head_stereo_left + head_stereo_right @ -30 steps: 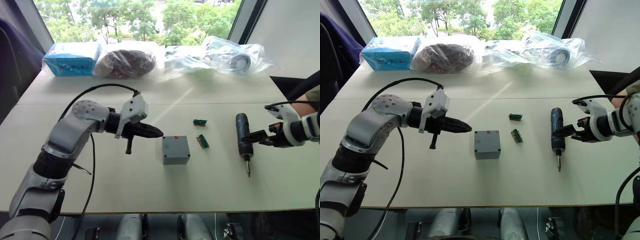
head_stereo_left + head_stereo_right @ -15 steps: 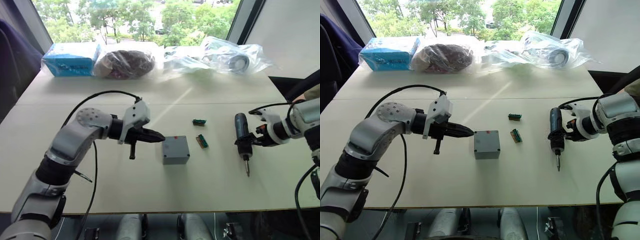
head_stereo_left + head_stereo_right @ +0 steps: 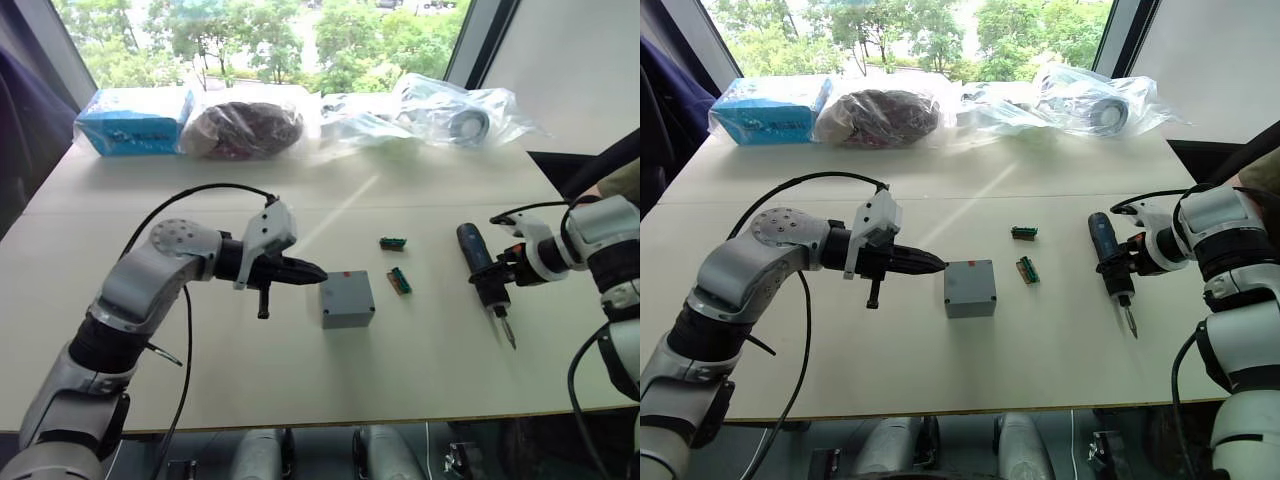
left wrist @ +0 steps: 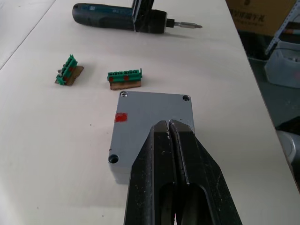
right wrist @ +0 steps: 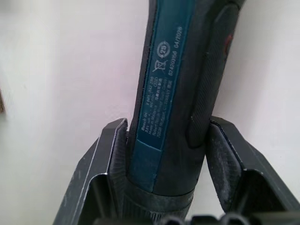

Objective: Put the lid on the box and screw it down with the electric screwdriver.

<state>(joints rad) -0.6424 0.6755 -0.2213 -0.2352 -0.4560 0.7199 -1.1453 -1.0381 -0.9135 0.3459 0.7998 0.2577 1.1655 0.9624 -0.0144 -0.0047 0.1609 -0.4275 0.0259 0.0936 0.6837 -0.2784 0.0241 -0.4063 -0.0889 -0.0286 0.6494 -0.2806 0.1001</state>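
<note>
The right gripper (image 3: 1124, 262) is clamping the screwdriver (image 3: 1110, 262), a dark blue-black ribbed cylinder lying at right of frame, metal bit pointing toward the lower edge. At centre, the left gripper (image 3: 312, 270), fingers pressed together and holding nothing, is hovering beside the square grey plastic box (image 3: 347, 298), its flat lid (image 4: 152, 121) sitting on top.

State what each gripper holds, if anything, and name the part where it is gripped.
The right gripper clamps the electric screwdriver around its body, toward the bit end. The left gripper, fingers together, holds nothing; it hovers at the box.
</note>
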